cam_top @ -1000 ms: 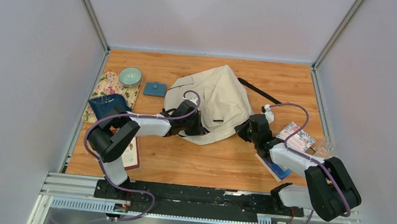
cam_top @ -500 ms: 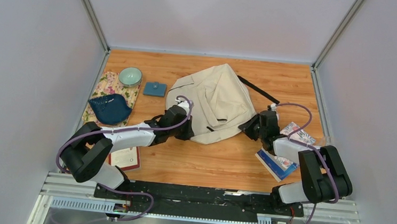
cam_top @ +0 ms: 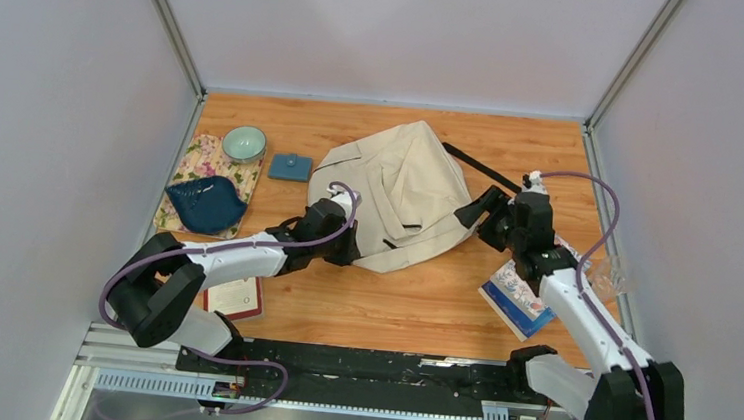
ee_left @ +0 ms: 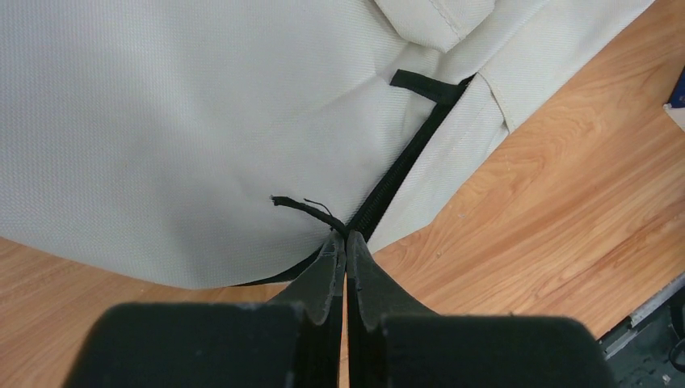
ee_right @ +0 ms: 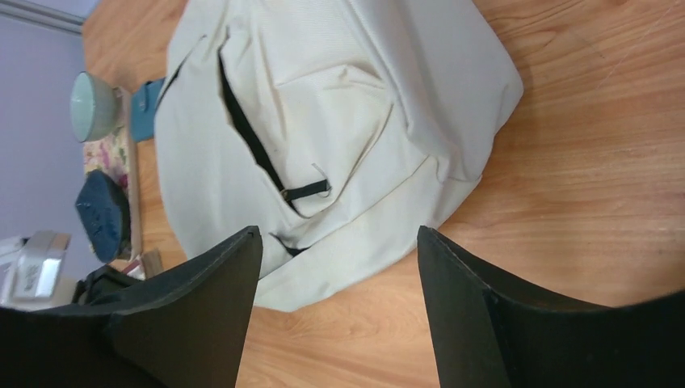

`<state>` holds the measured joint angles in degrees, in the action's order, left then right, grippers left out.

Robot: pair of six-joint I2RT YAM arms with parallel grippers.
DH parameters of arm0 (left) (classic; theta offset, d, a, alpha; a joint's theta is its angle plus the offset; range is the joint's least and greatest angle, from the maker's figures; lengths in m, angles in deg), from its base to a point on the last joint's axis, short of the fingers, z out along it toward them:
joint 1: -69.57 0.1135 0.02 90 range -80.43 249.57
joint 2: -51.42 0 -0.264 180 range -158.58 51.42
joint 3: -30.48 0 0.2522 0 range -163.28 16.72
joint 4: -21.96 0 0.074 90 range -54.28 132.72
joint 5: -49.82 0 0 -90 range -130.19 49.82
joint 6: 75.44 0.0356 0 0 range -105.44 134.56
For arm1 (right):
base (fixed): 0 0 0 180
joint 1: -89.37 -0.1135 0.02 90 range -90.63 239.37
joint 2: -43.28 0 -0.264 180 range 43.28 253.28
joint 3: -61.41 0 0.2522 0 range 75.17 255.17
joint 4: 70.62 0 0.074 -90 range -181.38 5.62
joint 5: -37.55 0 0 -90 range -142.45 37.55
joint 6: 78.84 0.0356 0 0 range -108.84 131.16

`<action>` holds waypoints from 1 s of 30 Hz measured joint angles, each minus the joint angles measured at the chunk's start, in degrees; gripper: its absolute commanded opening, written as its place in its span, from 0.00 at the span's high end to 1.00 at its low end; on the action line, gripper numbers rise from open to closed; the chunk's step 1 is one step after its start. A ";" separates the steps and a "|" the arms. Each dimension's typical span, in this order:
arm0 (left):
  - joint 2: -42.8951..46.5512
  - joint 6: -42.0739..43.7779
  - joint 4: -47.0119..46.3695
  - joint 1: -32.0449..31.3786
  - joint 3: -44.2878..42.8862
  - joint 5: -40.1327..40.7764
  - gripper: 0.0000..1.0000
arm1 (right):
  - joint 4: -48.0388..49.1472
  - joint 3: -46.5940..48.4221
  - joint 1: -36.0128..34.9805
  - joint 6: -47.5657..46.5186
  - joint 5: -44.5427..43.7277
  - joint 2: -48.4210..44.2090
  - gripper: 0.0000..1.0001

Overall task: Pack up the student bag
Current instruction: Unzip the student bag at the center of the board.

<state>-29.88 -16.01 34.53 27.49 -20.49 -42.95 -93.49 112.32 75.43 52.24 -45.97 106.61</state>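
While the student bag [cam_top: 404,195] is being kept slumped on the wooden table [cam_top: 421,304], about the middle and toward the far side, its near-left edge is being met by the left gripper [cam_top: 343,244]. As seen from the left wrist view, the two fingers [ee_left: 323,279] are being pressed flat together with no gap, right at the end of the bag's black zipper [ee_left: 400,174], and a thin black cord [ee_left: 303,207] is being pinched between their tips. The right gripper [cam_top: 480,217] is being held just beside the bag's right edge, apart from the fabric, and its fingers [ee_right: 206,303] are being spread wide with nothing between them. A black strap [cam_top: 482,169] is being shown trailing from the bag toward the far right. To the left of the bag, a small blue pouch [cam_top: 290,167], a pale green bowl [cam_top: 244,143] and a dark blue dish [cam_top: 206,204] are being displayed, the last two resting on a floral cloth [cam_top: 196,161]. A blue-edged book [cam_top: 513,303] is being partly covered by the right arm, and a red-bordered card [cam_top: 237,298] is lying by the left arm.
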 measured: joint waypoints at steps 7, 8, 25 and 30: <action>0.20 0.02 -0.31 0.13 0.04 -1.75 1.00 | -0.24 -10.10 -0.70 7.13 3.89 -17.03 0.26; 0.20 0.02 -0.35 0.13 0.04 -2.21 1.00 | 0.37 -12.00 -1.42 8.79 3.98 -18.32 0.26; 3.72 0.04 -1.51 0.13 2.01 -8.00 1.00 | 11.15 -11.06 -26.12 27.19 -3.52 4.33 0.26; 5.51 0.85 -1.64 0.13 2.58 -9.25 1.00 | 14.69 -8.09 -29.16 31.21 -4.44 11.65 0.27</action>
<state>-24.37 -15.15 32.89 27.62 -17.92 -52.20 -78.80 104.23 46.28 83.46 -50.41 118.26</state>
